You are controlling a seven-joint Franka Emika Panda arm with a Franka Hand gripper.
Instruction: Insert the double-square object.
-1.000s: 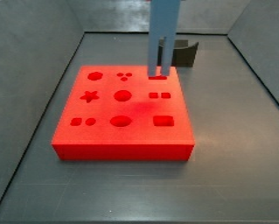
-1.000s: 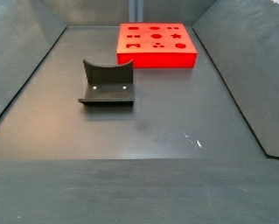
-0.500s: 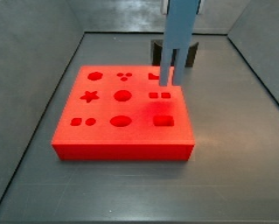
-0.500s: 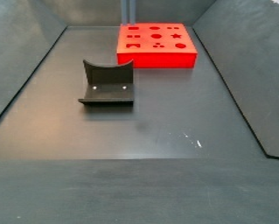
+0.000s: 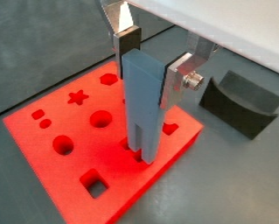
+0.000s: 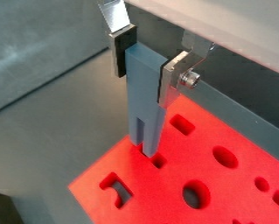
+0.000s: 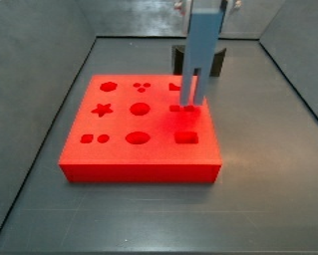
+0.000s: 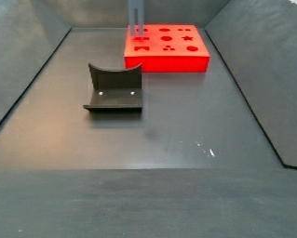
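My gripper (image 5: 153, 57) is shut on the upper end of the double-square object (image 5: 145, 101), a slim blue-grey bar that hangs upright; both wrist views show it (image 6: 144, 96). Its two square prongs point down at the flat red block (image 7: 148, 169). In a side view the bar (image 7: 198, 55) stands over the block's right side, its prong tips at the pair of small square holes (image 7: 185, 107). I cannot tell whether the tips have entered them. In a side view the bar shows as a thin strip (image 8: 137, 19) at the red block's (image 8: 167, 63) far left.
The dark grey U-shaped holder (image 8: 114, 90) stands on the floor apart from the red block, and shows behind the bar in a side view (image 7: 216, 62) and in a wrist view (image 5: 247, 103). Grey walls enclose the dark floor (image 8: 151, 158).
My gripper has lowered the bar from high above the red block towards the pair of small square holes.
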